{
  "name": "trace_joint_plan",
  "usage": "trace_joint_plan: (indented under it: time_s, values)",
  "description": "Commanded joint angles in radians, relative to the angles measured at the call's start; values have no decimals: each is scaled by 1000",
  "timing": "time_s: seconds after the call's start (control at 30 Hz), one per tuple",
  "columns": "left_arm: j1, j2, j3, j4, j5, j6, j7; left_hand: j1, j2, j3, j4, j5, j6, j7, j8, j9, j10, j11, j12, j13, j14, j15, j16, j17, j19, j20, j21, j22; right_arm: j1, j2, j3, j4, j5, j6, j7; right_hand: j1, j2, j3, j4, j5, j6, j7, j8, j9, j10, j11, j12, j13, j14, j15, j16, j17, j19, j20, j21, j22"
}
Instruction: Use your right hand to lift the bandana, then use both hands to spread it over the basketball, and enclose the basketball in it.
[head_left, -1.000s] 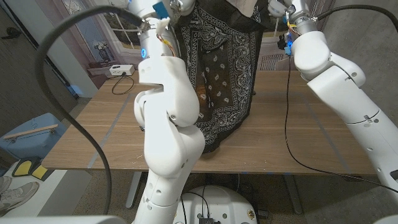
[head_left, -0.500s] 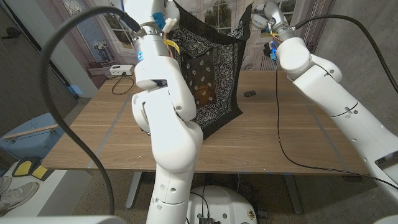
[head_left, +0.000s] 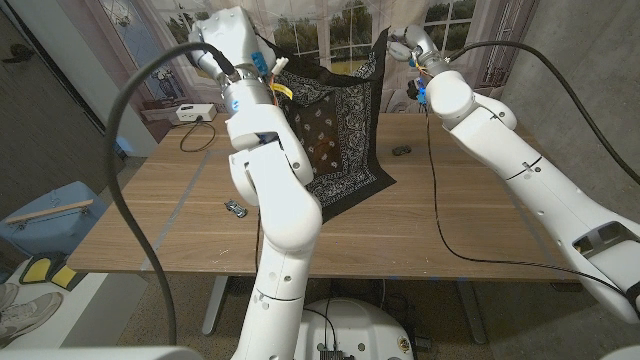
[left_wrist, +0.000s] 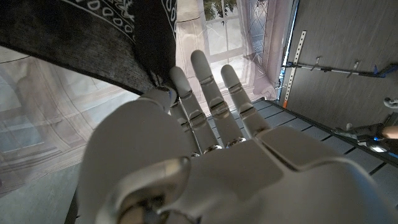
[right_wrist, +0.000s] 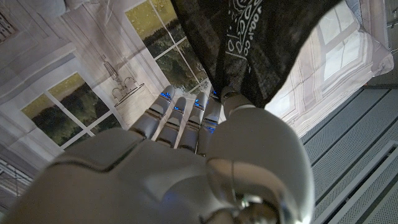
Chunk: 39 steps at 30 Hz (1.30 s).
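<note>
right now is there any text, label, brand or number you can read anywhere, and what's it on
None can be read.
bandana: white paisley print only, no words.
white device at the table's far left: any marking is too small to read.
small dark object on the table: too small to tell.

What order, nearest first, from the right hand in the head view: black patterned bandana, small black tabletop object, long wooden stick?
1. Black patterned bandana, in the right hand.
2. Small black tabletop object, right side.
3. Long wooden stick, far left.
</note>
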Motion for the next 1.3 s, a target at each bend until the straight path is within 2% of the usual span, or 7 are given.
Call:
trace_joint_plan:
  time_s: [0.03, 0.33, 0.57, 0.8, 0.93, 1.17, 1.3]
  values:
    - [-95, 31, -54, 214, 14, 116, 124, 24, 7, 6, -8, 2, 51, 31, 109, 56, 12, -1, -4, -3, 12, -114, -5, 5, 11, 1, 9, 0, 79, 73, -56, 227, 8, 107, 22, 11, 5, -5, -3, 0, 37, -44, 50, 3, -7, -1, -1, 3, -8, -68, 3, 5, -6, 0, -5, 1]
    - [-173, 65, -79, 360, -76, 209, 203, 32, 8, 12, -20, -10, 69, 43, 100, 35, 30, -3, -14, -16, 25, -114, -13, 11, 15, -3, 23, -8, 142, 123, -95, 390, 1, 177, 45, 15, 5, -7, -5, -1, 39, -43, 51, 1, -8, -1, -1, 4, -11, -66, 5, 7, -8, 2, -5, 1]
    - [-238, 80, -75, 519, -20, 283, 214, 37, 5, 16, -31, -23, 79, 40, 90, 18, 46, 2, -24, -31, 32, -116, -20, 17, 17, -5, 34, -14, 188, 163, -124, 507, -5, 216, 59, 17, 5, -7, -5, -2, 40, -44, 52, -1, -8, -1, -1, 4, -11, -64, 6, 8, -9, 2, -5, 1]
    - [-298, 72, -74, 673, 79, 345, 185, 39, 5, 18, -38, -35, 85, 36, 82, 3, 50, 1, -34, -37, 40, -114, -25, 23, 17, -8, 43, -20, 241, 215, -155, 644, -6, 268, 79, 24, 3, -7, -9, -4, 43, -40, 51, -6, -4, 1, 1, 5, -11, -63, 7, 9, -7, 3, -3, 2]
    - [-322, 61, -80, 739, 100, 371, 156, 38, 5, 18, -42, -43, 86, 35, 76, -5, 54, -2, -38, -39, 43, -114, -29, 25, 17, -9, 48, -24, 279, 254, -181, 745, -13, 308, 93, 26, 2, -8, -11, -5, 44, -40, 50, -9, -1, 2, 2, 5, -10, -62, 8, 9, -3, 2, -2, 2]
    - [-364, 63, -84, 824, 1, 429, 157, 36, 4, 18, -45, -54, 92, 33, 69, -18, 57, -2, -45, -43, 48, -114, -35, 29, 15, -11, 55, -30, 358, 339, -237, 954, -36, 402, 106, 29, 3, -10, -12, -7, 43, -39, 48, -13, -1, 1, 2, 4, -11, -60, 10, 10, -3, 0, -1, 2]
    - [-400, 69, -81, 892, -57, 469, 155, 34, 4, 19, -47, -59, 95, 34, 65, -24, 57, -4, -48, -42, 51, -114, -39, 31, 14, -11, 59, -33, 423, 407, -287, 1119, -77, 461, 84, 29, 3, -12, -11, -9, 39, -44, 45, -17, -2, 2, 2, 5, -11, -61, 12, 12, -2, -10, 0, 2]
